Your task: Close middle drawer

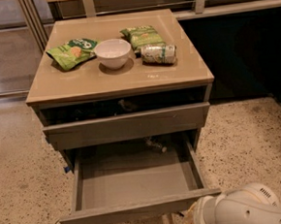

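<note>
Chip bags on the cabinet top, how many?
2 bags: one left of the bowl, one behind the can. The hand sits by the front right corner of the open drawer.

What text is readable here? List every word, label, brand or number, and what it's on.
Left green bag: white logo, too blurred to read.
Right green bag: print unreadable.
Can: label too blurred.
Open drawer: no text.
Hand, by the drawer's front right corner: no text visible.
</note>
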Available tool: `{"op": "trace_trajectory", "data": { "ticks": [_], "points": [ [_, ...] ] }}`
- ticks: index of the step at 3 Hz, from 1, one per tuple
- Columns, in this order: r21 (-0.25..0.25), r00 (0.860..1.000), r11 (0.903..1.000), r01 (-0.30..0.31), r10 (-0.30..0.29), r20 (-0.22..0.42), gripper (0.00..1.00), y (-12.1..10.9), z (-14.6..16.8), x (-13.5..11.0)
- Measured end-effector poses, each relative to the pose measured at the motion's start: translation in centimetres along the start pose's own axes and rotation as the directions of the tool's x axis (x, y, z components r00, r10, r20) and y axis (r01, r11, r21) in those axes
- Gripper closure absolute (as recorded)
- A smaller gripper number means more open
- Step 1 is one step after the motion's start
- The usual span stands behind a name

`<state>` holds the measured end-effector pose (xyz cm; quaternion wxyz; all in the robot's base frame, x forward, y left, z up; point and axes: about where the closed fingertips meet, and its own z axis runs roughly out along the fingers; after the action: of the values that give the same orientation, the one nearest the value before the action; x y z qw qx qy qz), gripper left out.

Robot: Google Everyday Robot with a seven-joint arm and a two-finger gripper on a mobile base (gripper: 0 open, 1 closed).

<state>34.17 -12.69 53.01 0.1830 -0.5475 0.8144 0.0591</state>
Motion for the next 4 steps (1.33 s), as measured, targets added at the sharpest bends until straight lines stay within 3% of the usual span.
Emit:
{"op": "trace_trajectory", "data": {
  "ticks": [1, 2, 3, 4],
  "points": [
    [0.017, 0.999, 0.9995, -0.025, 0.025, 0.026, 1.0, 1.5, 1.9, 1.7],
    [0.108, 0.996, 0.9936, -0.033, 0.023, 0.09, 1.0, 0.1, 1.5, 3.4],
    [0.11, 0.996, 0.9937, -0.022, 0.013, 0.085, 1.0, 0.2, 1.5, 4.0],
    [0.161, 0.987, 0.9863, -0.037, 0.011, 0.157, 1.0, 0.0, 1.7, 4.5]
  ]
}}
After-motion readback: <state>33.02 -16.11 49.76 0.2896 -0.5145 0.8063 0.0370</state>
